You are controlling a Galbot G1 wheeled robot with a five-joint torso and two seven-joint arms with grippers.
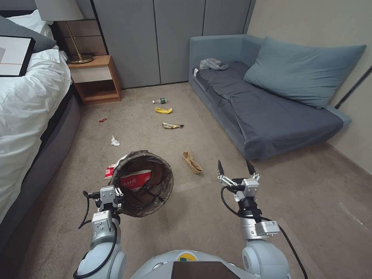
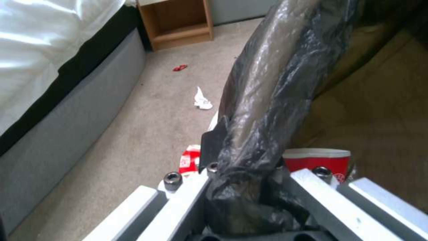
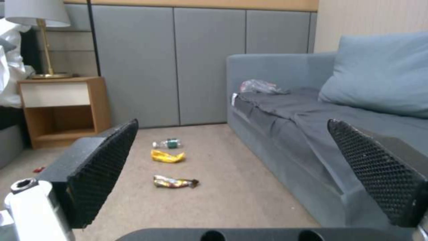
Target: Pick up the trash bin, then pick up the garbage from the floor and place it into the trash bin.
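On the carpet ahead lies the garbage: a tan paper (image 1: 192, 162) nearest the right gripper (image 1: 234, 167), a dark wrapper (image 1: 172, 125), a yellow wrapper (image 1: 163, 110) and a bottle (image 1: 160, 101) farther on, with a white tissue (image 1: 115, 141) and a red scrap (image 1: 102, 120) toward the bed (image 1: 27, 100). The left gripper (image 1: 116, 192) has its fingers clamped on the bag-covered rim of the bin (image 1: 142, 183), holding it off the floor, mouth tipped toward the robot, with a red-and-white carton (image 1: 135, 179) already inside. The right gripper hangs empty above the carpet, its fingers spread wide. Judging by this, the step in hand is fetching the next piece, and the tan paper looks the natural choice. To do it well, the right fingers should straddle the paper across its narrow width and come down close to the carpet before closing. Meanwhile the bin's mouth wants to be turned upward and kept near, so the drop is short.
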